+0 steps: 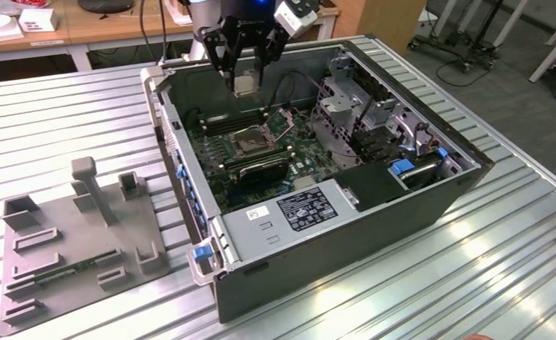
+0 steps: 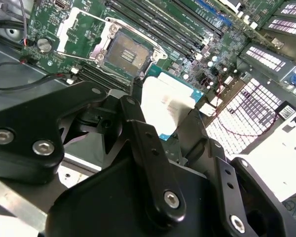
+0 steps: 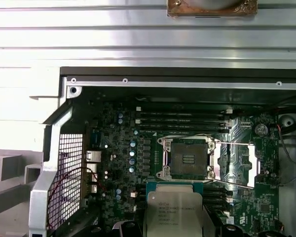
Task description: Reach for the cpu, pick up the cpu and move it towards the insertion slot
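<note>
Gripper point(image 1: 244, 83) hangs over the open case point(image 1: 429, 205), above its far wall. Fingers closed on the cpu point(image 1: 246, 83); in the exterior view it shows as a small pale square between the fingertips, clear of the board.

Slot point(image 1: 250, 142) lies on the green board point(image 1: 302, 170), at about 6 o'clock from the gripper in the exterior view, well apart from it. Its hinged frame stands open, dark centre exposed.

In the first wrist view the cpu point(image 3: 173, 210) sits low in the picture, silver top with a teal-green rim; its lower edge is cut off. The slot point(image 3: 187, 158) is just beyond it, lid swung aside.

In the second wrist view the black gripper point(image 2: 167, 126) links cover much of the picture. The cpu point(image 2: 165, 106) is glared white, part hidden by the fingers point(image 2: 192, 133); only one teal edge reads clearly. The slot point(image 2: 126, 52) is past it, unobstructed.

Grey tray point(image 1: 70, 241) sits on the slatted table point(image 1: 504, 269) at the exterior view's left, close beside the case. A thin green strip point(image 1: 65, 273) lies in it, hard to make out.
</note>
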